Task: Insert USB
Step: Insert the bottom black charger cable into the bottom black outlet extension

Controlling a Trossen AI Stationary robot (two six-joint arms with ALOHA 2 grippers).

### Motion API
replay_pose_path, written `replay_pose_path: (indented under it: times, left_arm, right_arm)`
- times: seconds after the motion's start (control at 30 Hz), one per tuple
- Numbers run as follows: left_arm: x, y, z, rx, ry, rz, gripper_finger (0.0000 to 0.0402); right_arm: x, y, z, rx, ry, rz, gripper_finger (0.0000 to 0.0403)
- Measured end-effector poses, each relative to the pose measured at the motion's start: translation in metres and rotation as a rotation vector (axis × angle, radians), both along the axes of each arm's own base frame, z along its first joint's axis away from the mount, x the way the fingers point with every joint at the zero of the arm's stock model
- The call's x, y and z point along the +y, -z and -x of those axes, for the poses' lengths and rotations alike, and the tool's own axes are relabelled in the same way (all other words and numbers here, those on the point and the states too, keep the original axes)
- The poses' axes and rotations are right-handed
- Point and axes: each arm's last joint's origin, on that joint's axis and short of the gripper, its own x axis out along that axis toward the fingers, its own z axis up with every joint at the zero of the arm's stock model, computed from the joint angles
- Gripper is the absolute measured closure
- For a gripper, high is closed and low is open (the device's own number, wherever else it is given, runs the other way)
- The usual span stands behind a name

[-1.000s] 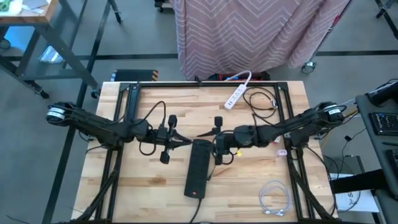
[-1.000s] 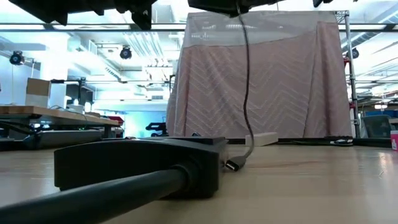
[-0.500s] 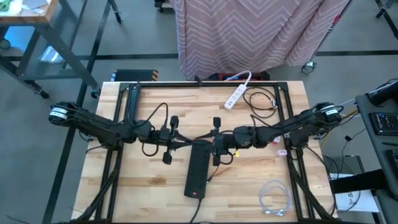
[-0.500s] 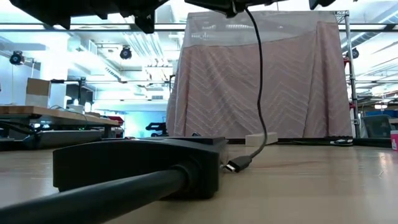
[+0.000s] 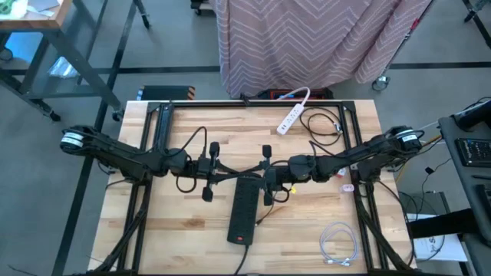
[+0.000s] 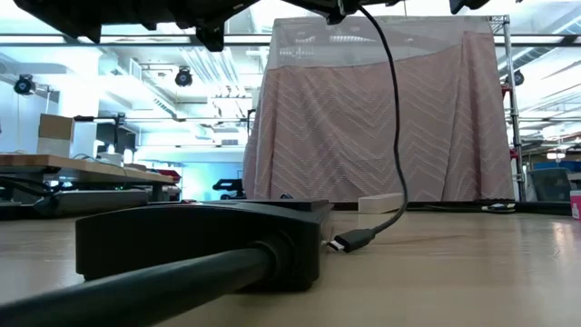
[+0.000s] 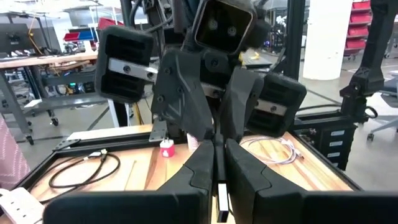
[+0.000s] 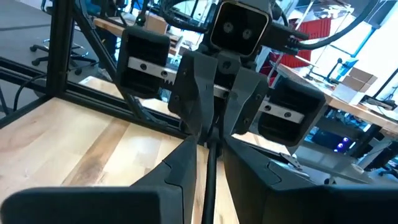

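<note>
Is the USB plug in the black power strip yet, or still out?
Out. In the low view the USB plug lies on the table beside the power strip, not inserted.

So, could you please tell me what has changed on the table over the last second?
The black power strip stayed about where it was, and the cable's USB plug swung away from its end and settled lower toward the table. The right pincer closed further on the cable. The left pincer stayed shut; the white power strip and coiled white cable stayed put.
</note>
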Motion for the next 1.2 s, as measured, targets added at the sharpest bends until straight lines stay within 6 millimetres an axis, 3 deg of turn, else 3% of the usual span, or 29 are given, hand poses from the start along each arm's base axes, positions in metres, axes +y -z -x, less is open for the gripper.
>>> replay_pose_path:
  times: [0.4, 1.03, 1.2]
  left_arm:
    - [-0.0008, 0.0003, -0.0015, -0.014, 0.019, -0.002, 0.0391]
    - [-0.0014, 0.0051, -0.0049, 0.000, 0.021, -0.020, 0.0391]
    - [-0.0014, 0.0052, -0.0049, 0.001, 0.021, -0.023, 0.0391]
  right_arm:
    - [0.0001, 0.0034, -0.0015, 0.012, 0.005, 0.005, 0.0370]
    - [0.0003, 0.0047, -0.0018, 0.014, 0.004, -0.001, 0.0353]
    - [0.0003, 0.0046, -0.0018, 0.014, 0.004, -0.002, 0.0366]
